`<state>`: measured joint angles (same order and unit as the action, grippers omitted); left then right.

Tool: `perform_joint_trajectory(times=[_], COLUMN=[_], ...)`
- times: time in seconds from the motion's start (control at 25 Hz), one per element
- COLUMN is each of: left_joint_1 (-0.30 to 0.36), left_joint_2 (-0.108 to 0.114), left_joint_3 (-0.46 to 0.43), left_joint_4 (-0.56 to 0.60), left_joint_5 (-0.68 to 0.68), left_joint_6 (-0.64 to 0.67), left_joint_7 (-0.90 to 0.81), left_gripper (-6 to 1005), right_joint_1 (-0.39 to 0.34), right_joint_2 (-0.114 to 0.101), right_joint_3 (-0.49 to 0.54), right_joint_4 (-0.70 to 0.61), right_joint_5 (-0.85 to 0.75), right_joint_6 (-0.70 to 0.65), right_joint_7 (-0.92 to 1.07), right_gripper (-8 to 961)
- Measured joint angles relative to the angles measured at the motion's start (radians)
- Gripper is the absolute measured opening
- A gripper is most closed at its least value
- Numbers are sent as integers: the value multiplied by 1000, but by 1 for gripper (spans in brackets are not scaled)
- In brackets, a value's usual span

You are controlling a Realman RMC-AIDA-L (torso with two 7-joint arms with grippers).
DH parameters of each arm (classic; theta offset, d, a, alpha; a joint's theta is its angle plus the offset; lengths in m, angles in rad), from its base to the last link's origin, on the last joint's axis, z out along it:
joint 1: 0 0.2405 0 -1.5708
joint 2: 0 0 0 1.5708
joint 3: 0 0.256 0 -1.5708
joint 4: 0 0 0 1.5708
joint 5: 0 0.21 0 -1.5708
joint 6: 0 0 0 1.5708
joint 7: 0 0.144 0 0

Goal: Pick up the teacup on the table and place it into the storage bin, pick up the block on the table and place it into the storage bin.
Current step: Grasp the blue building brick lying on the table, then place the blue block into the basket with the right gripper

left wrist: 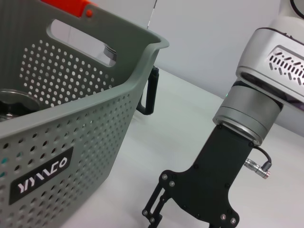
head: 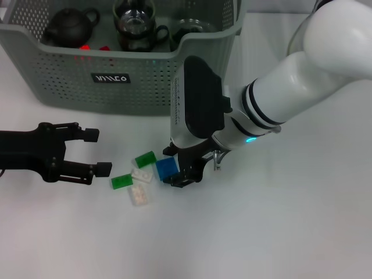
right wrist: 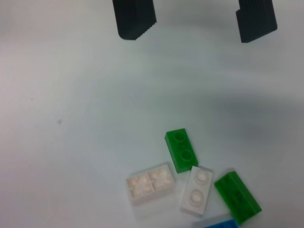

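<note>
The grey-green storage bin point(head: 133, 87) stands at the back left, its label point(left wrist: 40, 175) showing in the left wrist view. Inside it are a dark teapot point(head: 70, 26) and two glass teacups point(head: 133, 23), point(head: 192, 29). No teacup shows on the table. A blue block point(head: 167, 167) lies in front of the bin with my right gripper point(head: 181, 174) low against its right side. Beside it lie green blocks point(head: 145, 158), point(head: 121, 181) and white blocks point(head: 142, 174), point(head: 139, 195). My left gripper point(head: 96, 152) hovers open to the left of the blocks, holding nothing.
Red pieces point(head: 87, 47) lie in the bin in front of the teapot. The right arm's wrist point(left wrist: 251, 104) rises beside the bin's corner. The right wrist view shows the block cluster point(right wrist: 183, 149) with the left gripper's fingers point(right wrist: 135, 19) beyond it.
</note>
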<state>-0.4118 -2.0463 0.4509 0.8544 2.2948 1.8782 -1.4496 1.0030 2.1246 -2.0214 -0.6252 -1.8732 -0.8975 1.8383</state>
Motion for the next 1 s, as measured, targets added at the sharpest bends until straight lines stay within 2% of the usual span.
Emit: perform_joint_trajectory(times=[0.2, 0.32, 0.52, 0.68, 0.8, 0.88, 1.0], left_joint_1=[-2, -2, -2, -2, 1, 3, 5], left_joint_2=[0, 0, 0, 1, 3, 4, 6], left_joint_3=[0, 0, 0, 0, 0, -1, -2], left_joint_4=[0, 0, 0, 1, 5, 7, 7], left_joint_5=[0, 0, 0, 0, 0, 5, 11], left_joint_6=[-2, -6, -11, -11, -8, -5, -4], left_joint_7=[0, 0, 0, 0, 0, -2, -6], left_gripper=[878, 877, 877, 876, 876, 875, 875], right_joint_1=[0, 0, -2, -11, -41, -74, -142], right_joint_2=[0, 0, -2, -8, -24, -35, -37], right_joint_3=[-3, -3, -3, 3, 34, 106, 279], right_joint_4=[0, -2, -7, -27, -90, -154, -319], right_joint_5=[1, 1, 2, 2, -11, -63, -207], right_joint_6=[6, 6, 1, -20, -68, -147, -315], right_joint_7=[3, 5, 5, 12, 42, 71, 133], right_gripper=[610, 580, 414, 414, 414, 415, 415])
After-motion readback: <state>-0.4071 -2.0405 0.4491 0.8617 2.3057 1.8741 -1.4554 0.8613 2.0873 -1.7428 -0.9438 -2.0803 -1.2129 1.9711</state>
